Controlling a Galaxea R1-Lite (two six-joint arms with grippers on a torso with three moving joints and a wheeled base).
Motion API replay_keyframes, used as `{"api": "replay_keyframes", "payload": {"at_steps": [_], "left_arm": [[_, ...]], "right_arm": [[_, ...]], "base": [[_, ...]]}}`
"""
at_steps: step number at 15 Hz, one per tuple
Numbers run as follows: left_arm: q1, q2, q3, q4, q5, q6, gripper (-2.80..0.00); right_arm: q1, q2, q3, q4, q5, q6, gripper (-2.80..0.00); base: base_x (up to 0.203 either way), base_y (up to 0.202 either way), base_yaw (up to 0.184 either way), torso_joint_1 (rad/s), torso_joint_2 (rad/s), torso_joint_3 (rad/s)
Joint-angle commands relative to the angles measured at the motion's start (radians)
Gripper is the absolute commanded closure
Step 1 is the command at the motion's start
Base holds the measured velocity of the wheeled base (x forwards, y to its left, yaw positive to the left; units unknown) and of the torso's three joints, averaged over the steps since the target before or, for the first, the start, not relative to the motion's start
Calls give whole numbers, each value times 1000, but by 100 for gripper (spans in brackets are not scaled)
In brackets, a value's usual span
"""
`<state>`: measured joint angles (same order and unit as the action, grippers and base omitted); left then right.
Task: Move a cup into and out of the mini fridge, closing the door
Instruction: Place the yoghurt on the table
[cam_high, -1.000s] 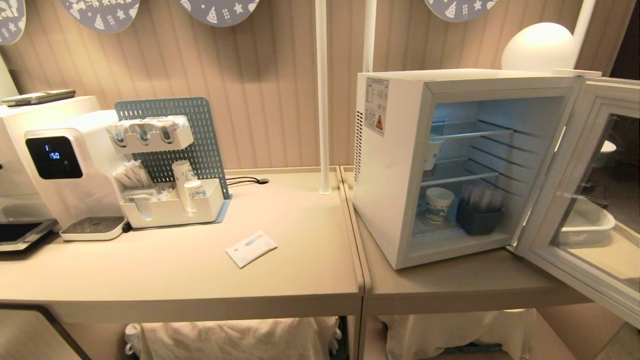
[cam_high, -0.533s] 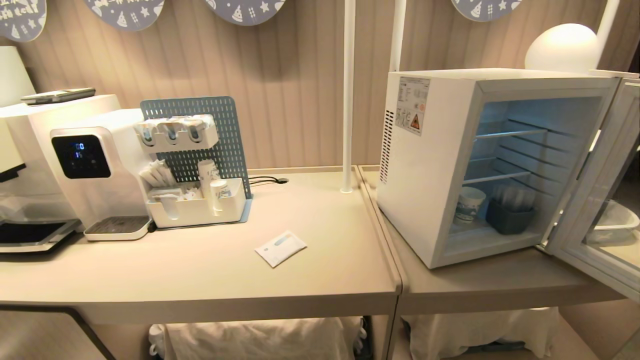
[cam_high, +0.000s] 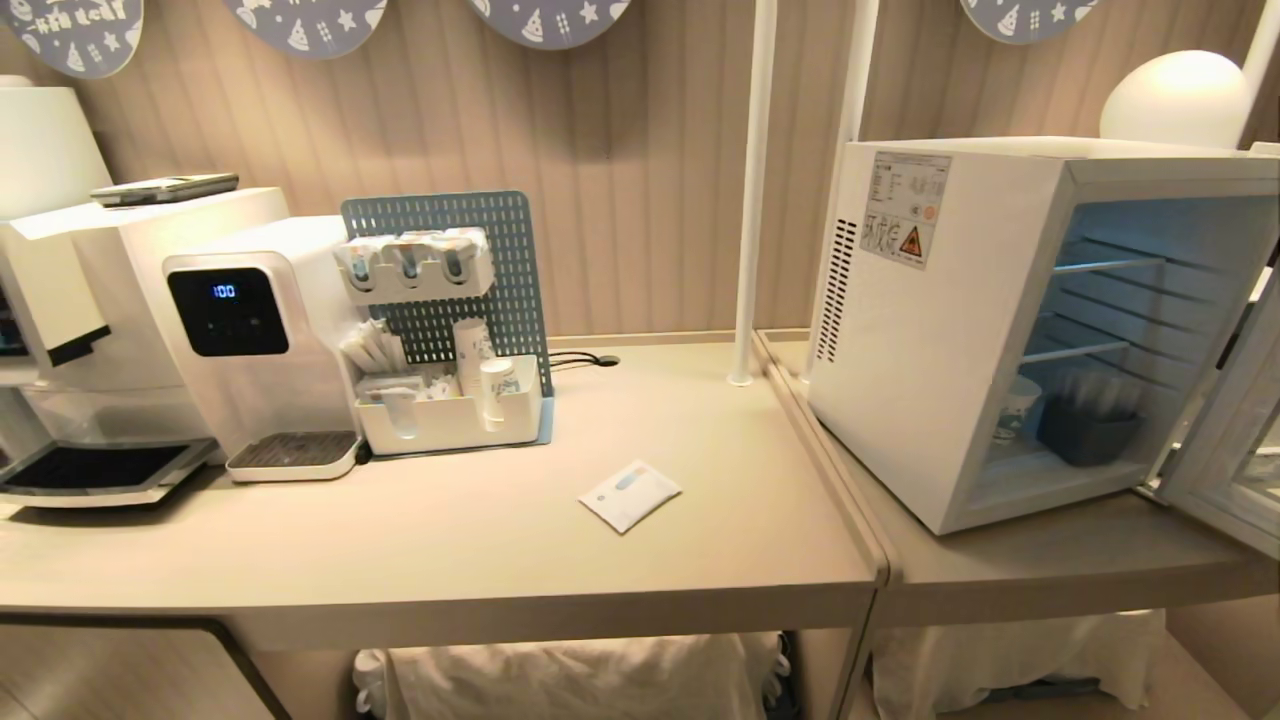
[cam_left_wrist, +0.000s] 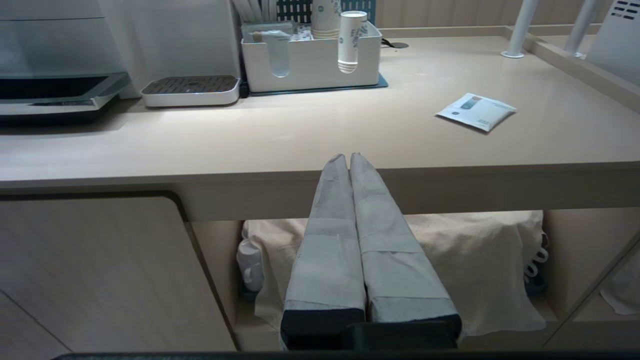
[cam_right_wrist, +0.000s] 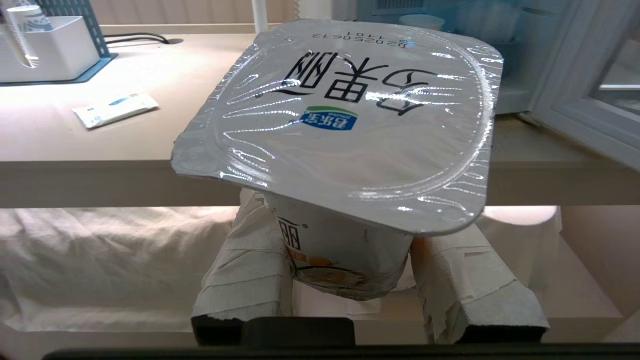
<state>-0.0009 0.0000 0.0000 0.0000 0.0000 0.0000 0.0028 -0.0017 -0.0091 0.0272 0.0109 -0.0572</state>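
Head view – fridge: the mini fridge (cam_high: 1000, 330) stood on the right-hand table section (cam_high: 1040, 570), its door (cam_high: 1235, 470) swung wide open at the frame's right edge.
Head view – fridge contents: one blue-patterned paper cup (cam_high: 1012, 408) and one dark bin (cam_high: 1085, 435) sat on the floor of the cabinet; two wire shelves above them looked bare.
Head view – left table: one water dispenser (cam_high: 255, 340), one white organizer tray (cam_high: 450, 415) with a blue pegboard behind it, and one flat white sachet (cam_high: 630, 494) lay well apart from the fridge.
Head view – arms: neither gripper appeared here.
Left wrist view – left gripper (cam_left_wrist: 348, 159): fingers pressed together, empty, hanging below and in front of the table edge.
Left wrist view – count: two paper cups protruded at the tray, one sachet lay on the tabletop.
Right wrist view – right gripper (cam_right_wrist: 350, 280): fingers clamped on the cup (cam_right_wrist: 345, 130) from both sides, just under its lid.
Right wrist view – cup position: the yogurt cup was upright in that grip, in front of the table edge, outside the fridge – the open cabinet showed beyond it.
Progress: one yogurt cup was in hand and out of the fridge, door open.
Remaining, as judged: the pictures do not show which transfer this was; the door was not yet closed.
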Motion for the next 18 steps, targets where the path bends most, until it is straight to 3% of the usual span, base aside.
{"api": "replay_keyframes", "payload": {"at_steps": [1, 8, 10, 15, 18], "left_arm": [[-1, 2, 0, 0, 0, 0, 0], [-1, 2, 0, 0, 0, -1, 0], [-1, 2, 0, 0, 0, -2, 0], [-1, 2, 0, 0, 0, -2, 0], [-1, 2, 0, 0, 0, -2, 0]], "right_arm": [[0, 2, 0, 2, 0, -1, 0], [0, 5, -14, 24, 5, -2, 0], [1, 97, -92, 36, 20, 15, 0], [11, 658, -348, 19, 113, 123, 0], [14, 1118, -426, -138, 186, 137, 0]], "base": [[0, 193, -5, -2, 2, 4], [0, 180, 1, 3, 5, 4], [0, 42, 0, 1, 1, 1], [0, 0, 0, 0, 0, 0], [0, 0, 0, 0, 0, 0]]}}
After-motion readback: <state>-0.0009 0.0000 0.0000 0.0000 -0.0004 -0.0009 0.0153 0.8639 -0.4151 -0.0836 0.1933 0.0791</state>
